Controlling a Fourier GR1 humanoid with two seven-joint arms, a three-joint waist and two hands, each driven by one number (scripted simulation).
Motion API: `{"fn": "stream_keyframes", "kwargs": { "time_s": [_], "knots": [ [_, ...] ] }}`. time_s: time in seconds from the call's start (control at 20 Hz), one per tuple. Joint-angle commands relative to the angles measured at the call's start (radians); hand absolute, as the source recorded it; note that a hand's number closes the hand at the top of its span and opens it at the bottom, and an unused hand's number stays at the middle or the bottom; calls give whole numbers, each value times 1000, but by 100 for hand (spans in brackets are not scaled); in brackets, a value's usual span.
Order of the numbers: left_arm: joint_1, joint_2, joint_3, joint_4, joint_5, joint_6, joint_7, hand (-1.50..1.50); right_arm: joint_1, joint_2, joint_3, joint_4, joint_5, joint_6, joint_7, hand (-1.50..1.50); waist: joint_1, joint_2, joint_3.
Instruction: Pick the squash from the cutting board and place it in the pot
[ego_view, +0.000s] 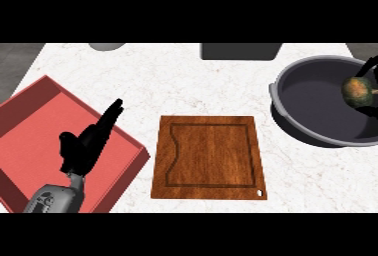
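The squash (356, 91), green and orange, hangs over the inside of the dark grey pot (310, 102) at the counter's right. My right hand (370, 66) shows only as black fingers at the view's right edge, curled around the squash and partly cut off. The wooden cutting board (209, 157) lies in the middle of the counter with nothing on it. My left hand (87, 145) rests open, fingers pointing up, over the red tray at the left, far from the board and pot.
A red tray (33, 125) takes up the left side of the white marble counter. At the back edge sit a dark grey box (241, 51) and a pale round object (108, 46).
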Motion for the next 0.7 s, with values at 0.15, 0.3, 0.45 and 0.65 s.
{"fn": "stream_keyframes", "kwargs": {
  "time_s": [0.15,0.3,0.45,0.65],
  "knots": [
    [25,-13,-20,80,7,-31,51,0,-63,52,171,-31,285,-199,162,150,3,18,-12],
    [31,3,-17,52,13,-52,61,0,-116,72,221,17,342,-110,261,150,10,16,-12],
    [3,-36,-33,48,9,-31,78,0,-113,136,292,80,383,1,358,150,15,20,-12],
    [17,-58,-38,74,-9,-10,70,0,-150,219,312,140,407,81,512,-150,3,18,-12]
  ]
}}
